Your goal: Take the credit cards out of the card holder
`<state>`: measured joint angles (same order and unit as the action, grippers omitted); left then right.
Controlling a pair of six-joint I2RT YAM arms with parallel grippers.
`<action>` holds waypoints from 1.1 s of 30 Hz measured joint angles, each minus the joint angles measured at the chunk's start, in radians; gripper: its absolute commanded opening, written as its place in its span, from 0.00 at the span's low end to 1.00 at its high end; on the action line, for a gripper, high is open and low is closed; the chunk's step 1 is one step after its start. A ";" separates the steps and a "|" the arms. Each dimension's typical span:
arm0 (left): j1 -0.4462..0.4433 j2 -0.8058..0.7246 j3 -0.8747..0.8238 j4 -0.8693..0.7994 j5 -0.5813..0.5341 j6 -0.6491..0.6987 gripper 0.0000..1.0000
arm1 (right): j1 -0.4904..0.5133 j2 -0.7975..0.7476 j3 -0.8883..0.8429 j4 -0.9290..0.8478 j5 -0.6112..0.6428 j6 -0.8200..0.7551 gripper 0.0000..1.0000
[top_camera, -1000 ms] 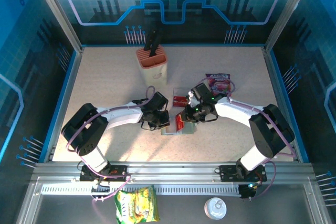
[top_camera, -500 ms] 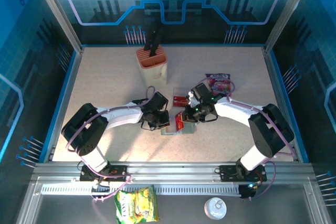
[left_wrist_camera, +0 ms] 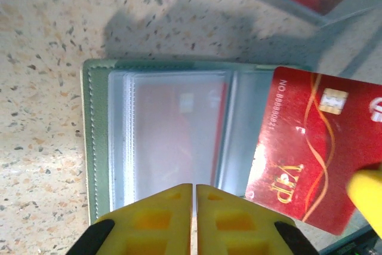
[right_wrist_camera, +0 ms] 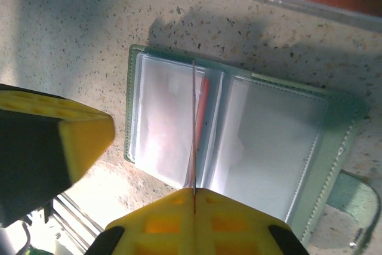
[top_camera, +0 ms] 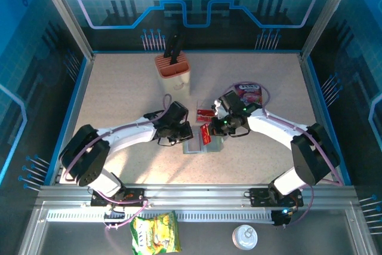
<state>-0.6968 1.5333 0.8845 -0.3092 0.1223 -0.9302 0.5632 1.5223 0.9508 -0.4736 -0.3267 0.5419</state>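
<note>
Red card [left_wrist_camera: 304,147] clamped edge-on in my right gripper [right_wrist_camera: 194,194], pointing toward 12 o'clock across the holder [right_wrist_camera: 274,141]; my left gripper [left_wrist_camera: 195,190], closed to a slit, is lifting away above it.

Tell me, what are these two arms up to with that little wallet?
They are emptying it of cards. The card holder lies open on the table. The right gripper pinches a red card by its edge, and the card appears to be out of its sleeve, above the holder. The left gripper, fingers almost together, is lifting away above the holder. Another red card shows inside a clear sleeve.
</note>
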 measured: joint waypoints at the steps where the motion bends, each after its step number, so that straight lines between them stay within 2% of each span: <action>1: 0.000 -0.016 -0.002 0.000 -0.008 0.006 0.13 | -0.001 0.000 0.011 -0.015 0.004 -0.021 0.00; 7: 0.000 -0.102 -0.011 -0.012 -0.066 0.037 0.18 | -0.002 0.000 0.089 -0.103 0.029 -0.224 0.00; 11: 0.000 -0.157 -0.028 -0.037 -0.113 0.050 0.21 | -0.001 0.005 0.105 -0.136 0.048 -0.420 0.00; 18: 0.001 -0.259 -0.053 -0.064 -0.179 0.077 0.32 | -0.002 0.117 0.267 -0.268 0.145 -0.727 0.00; 24: 0.002 -0.318 -0.070 -0.102 -0.217 0.095 0.34 | -0.017 0.218 0.424 -0.377 0.191 -0.913 0.00; 33: 0.029 -0.344 -0.097 -0.124 -0.224 0.100 0.33 | -0.034 0.354 0.686 -0.545 0.203 -1.106 0.00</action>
<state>-0.6682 1.1889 0.7879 -0.4328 -0.1013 -0.8307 0.5293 1.8759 1.6367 -1.0187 -0.1234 -0.5644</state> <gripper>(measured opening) 0.334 0.044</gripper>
